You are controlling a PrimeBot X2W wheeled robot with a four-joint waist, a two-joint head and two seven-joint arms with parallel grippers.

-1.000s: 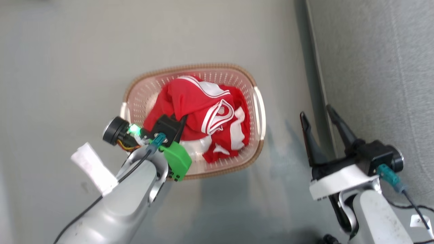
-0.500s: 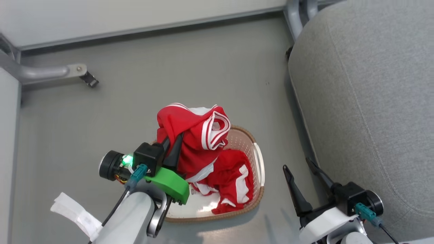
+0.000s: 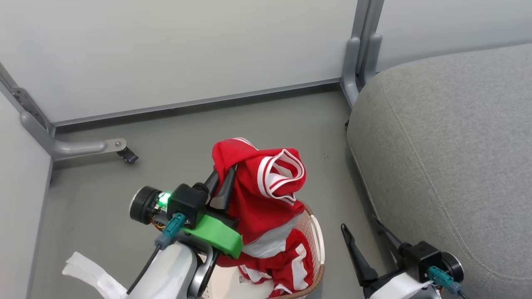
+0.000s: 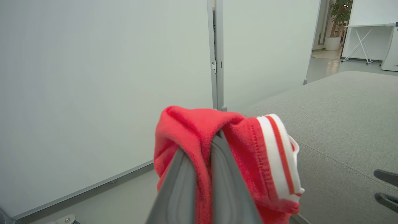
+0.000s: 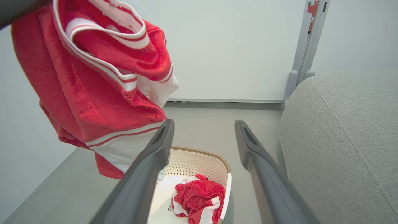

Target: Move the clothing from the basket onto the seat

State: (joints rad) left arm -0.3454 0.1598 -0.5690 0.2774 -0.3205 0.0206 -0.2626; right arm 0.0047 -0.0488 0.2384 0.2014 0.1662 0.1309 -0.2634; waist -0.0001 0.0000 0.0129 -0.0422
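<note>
Clamped the left end effector (image 3: 225,172) shut on a fold of a red garment (image 3: 266,195), close to its white-striped band. Held that garment up in the air above the basket (image 3: 319,245), lower hem hanging free of the brown rim. Had a second garment (image 5: 196,196), red with white trim, lying crumpled on the basket's bottom beside a small label (image 5: 170,207). Held the right end effector (image 3: 359,224) wide open and empty, between basket and seat (image 3: 449,166). Had the basket standing on the grey floor (image 3: 174,137), near the seat's rounded edge.
</note>
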